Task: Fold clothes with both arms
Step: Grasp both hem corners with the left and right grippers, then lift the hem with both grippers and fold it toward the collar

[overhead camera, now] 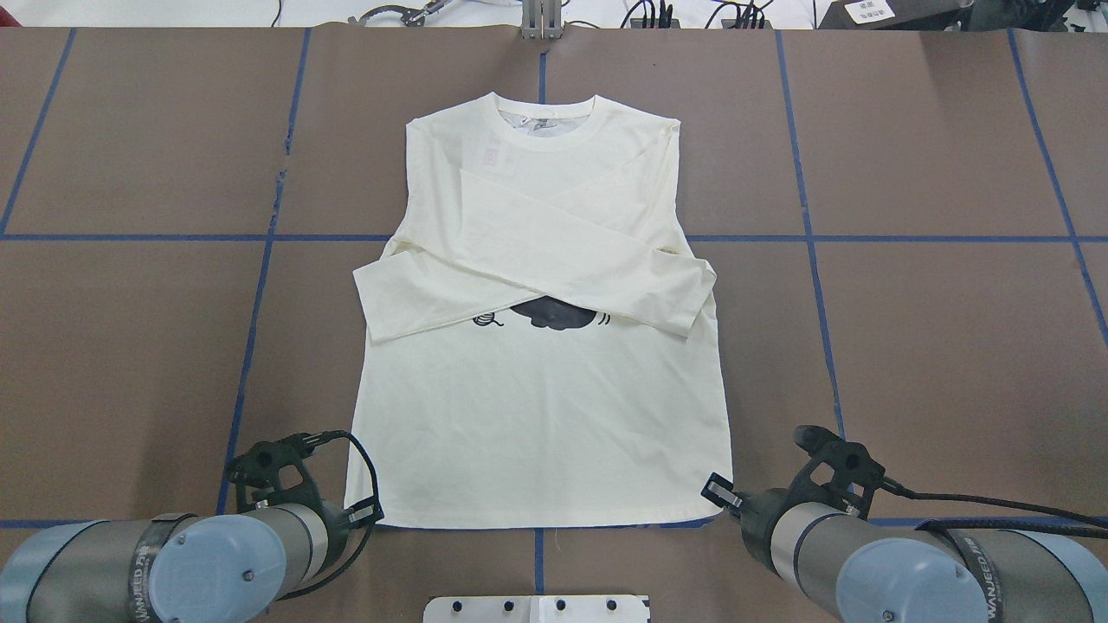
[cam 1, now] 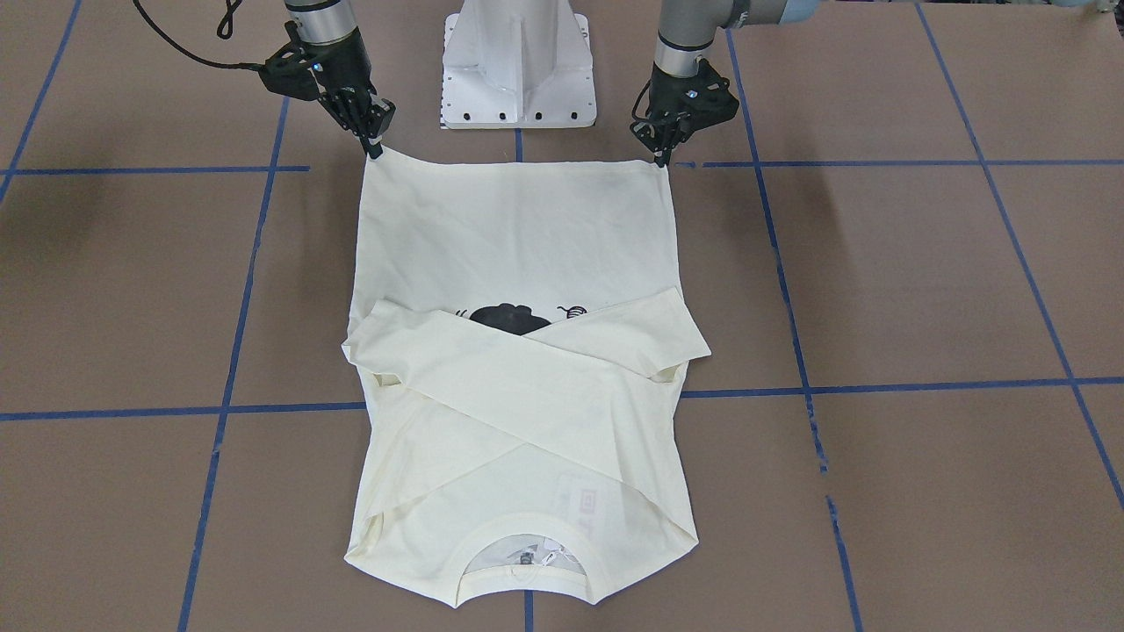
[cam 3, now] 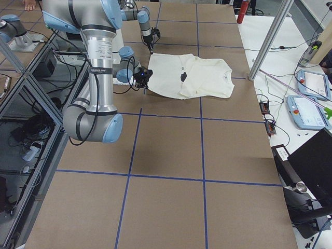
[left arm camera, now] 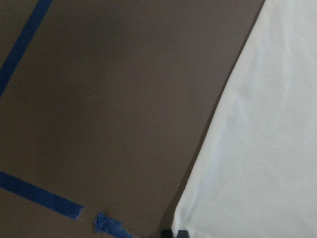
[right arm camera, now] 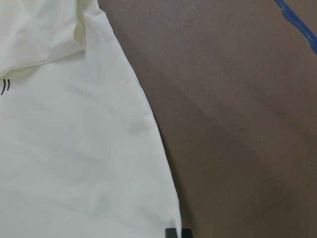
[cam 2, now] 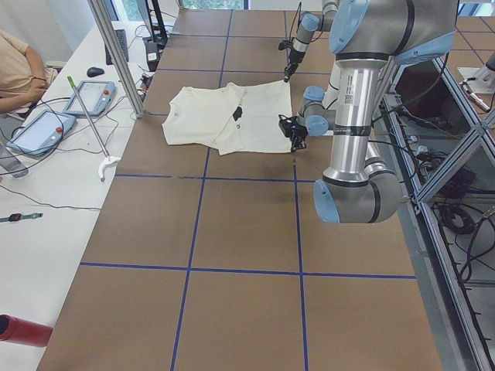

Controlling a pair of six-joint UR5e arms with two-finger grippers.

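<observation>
Lengthwise, the T-shirt (overhead camera: 545, 415) points collar (overhead camera: 545, 143) away from pedestal (overhead camera: 537, 608).

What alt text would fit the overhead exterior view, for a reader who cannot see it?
A cream long-sleeved T-shirt lies flat on a brown table with blue tape lines, collar away from the robot, sleeves crossed over its chest and partly hiding a black print. The left gripper and right gripper each pinch one near hem corner.
</observation>
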